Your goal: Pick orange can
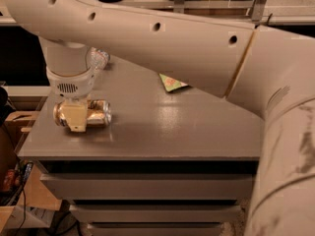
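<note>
The orange can (100,113) lies on its side near the left edge of the grey cabinet top (177,132). It is shiny and orange-gold with silver ends. My gripper (75,116) hangs from the white wrist straight down onto the can. Its pale front part covers the can's middle, so only the can's two ends show on either side. The can rests on the cabinet top.
A clear plastic water bottle (98,59) lies behind the wrist at the back left. A green snack packet (172,82) lies at the back middle. My large white arm spans the upper view and the right side. Drawers are below the front edge.
</note>
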`<act>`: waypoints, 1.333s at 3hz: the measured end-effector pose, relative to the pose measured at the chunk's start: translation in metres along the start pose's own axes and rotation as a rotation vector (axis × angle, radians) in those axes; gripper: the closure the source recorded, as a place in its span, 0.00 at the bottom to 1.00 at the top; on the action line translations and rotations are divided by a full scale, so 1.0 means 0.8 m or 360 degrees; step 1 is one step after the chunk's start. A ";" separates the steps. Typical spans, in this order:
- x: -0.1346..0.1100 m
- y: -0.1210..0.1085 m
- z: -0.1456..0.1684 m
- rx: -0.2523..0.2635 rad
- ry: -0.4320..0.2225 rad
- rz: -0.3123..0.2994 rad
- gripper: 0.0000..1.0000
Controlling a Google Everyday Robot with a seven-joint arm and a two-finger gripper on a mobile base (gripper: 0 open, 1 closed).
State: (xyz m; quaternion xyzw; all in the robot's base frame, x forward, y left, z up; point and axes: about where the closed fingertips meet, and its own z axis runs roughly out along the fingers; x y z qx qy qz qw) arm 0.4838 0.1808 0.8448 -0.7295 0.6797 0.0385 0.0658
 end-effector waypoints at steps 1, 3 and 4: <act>0.006 -0.013 -0.019 0.0065 -0.0003 0.0020 0.86; 0.014 -0.037 -0.068 0.0190 -0.0037 0.0046 1.00; 0.012 -0.040 -0.076 0.0174 -0.0076 0.0033 1.00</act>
